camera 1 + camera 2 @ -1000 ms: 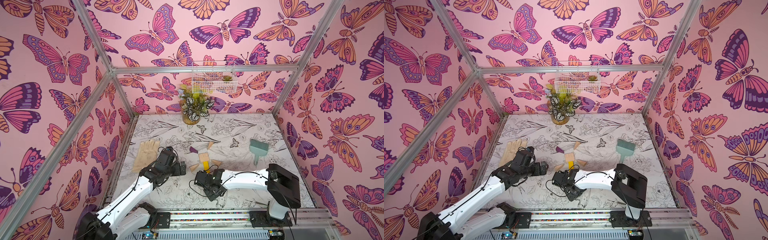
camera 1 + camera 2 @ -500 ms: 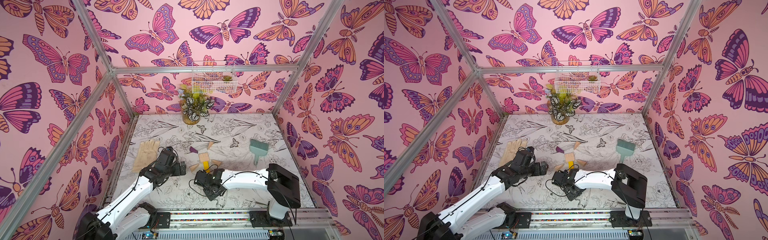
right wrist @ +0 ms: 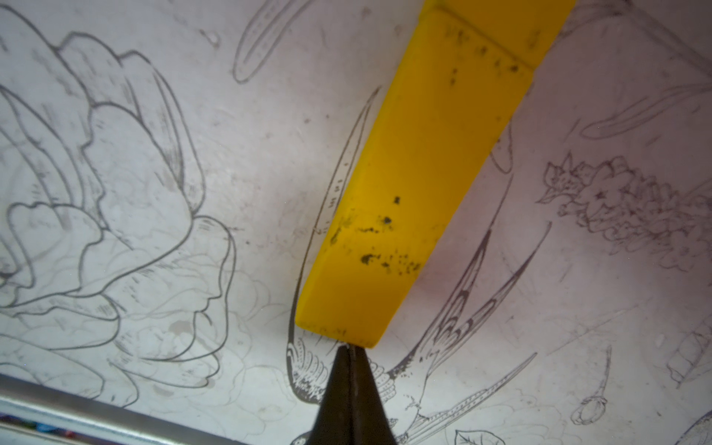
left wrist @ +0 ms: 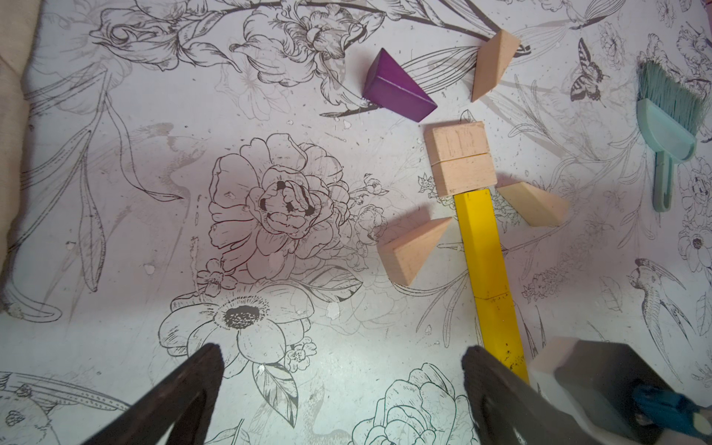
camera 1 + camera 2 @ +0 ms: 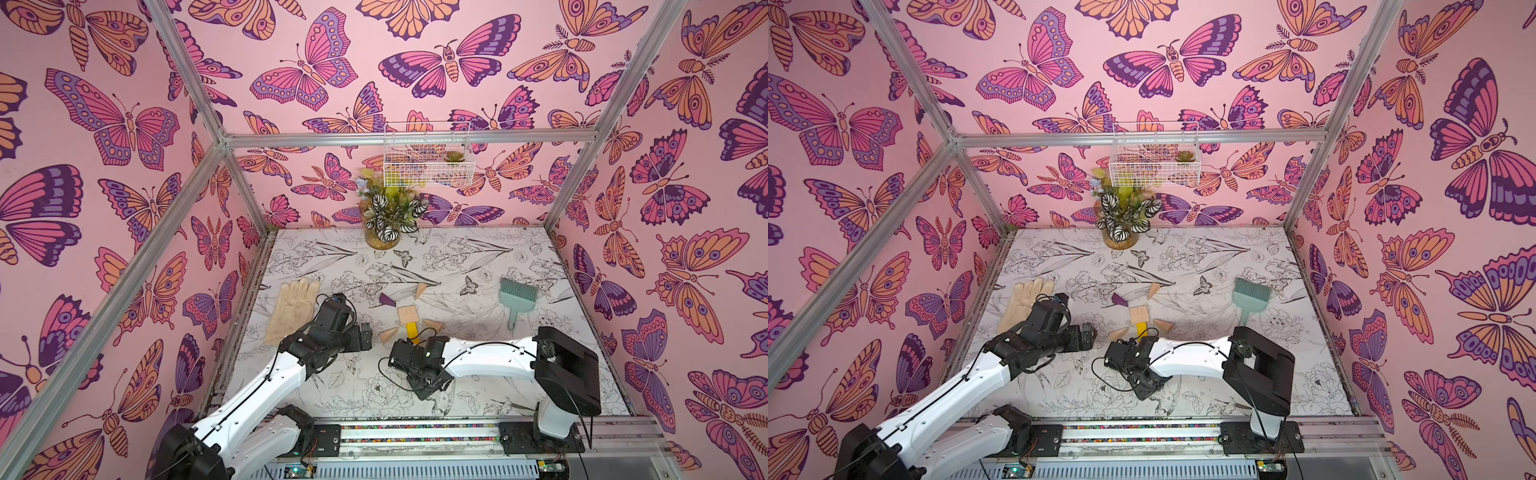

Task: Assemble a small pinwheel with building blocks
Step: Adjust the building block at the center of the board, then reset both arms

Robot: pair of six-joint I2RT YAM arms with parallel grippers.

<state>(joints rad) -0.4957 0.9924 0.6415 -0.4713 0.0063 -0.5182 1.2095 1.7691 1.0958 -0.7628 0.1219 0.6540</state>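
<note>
- Lying flat on the counter (image 5: 332,386), the pinwheel (image 5: 407,312) is sitting just beyond both tools in both top views.
- Its wooden centre (image 4: 460,158) is showing as two pale pieces pressed side by side. The yellow stem (image 4: 487,262) is butting against the centre's near edge and running back toward the robot, with a seam crossing it partway along.
- The purple wedge (image 4: 397,88) is sitting just off one far corner of the centre, while the far wooden wedge (image 4: 495,63) is lying a little apart from the other far corner.
- The left wooden wedge (image 4: 410,246) and the right wooden wedge (image 4: 533,208) are flanking the stem, each pointing a tip just beside it.
- The right tool (image 3: 350,358) is keeping its jaws pressed together with nothing between them, and its tip is meeting the near end of the stem.
- The left tool (image 4: 343,352) is hanging over bare counter on the left side of the pinwheel, with its fingers (image 4: 185,389) spread wide and gripping nothing.
- A beige glove (image 5: 291,309) is lying well to the left of the blocks, a teal brush (image 5: 517,297) is lying to their right, and a potted plant (image 5: 388,216) is standing at the far wall.
</note>
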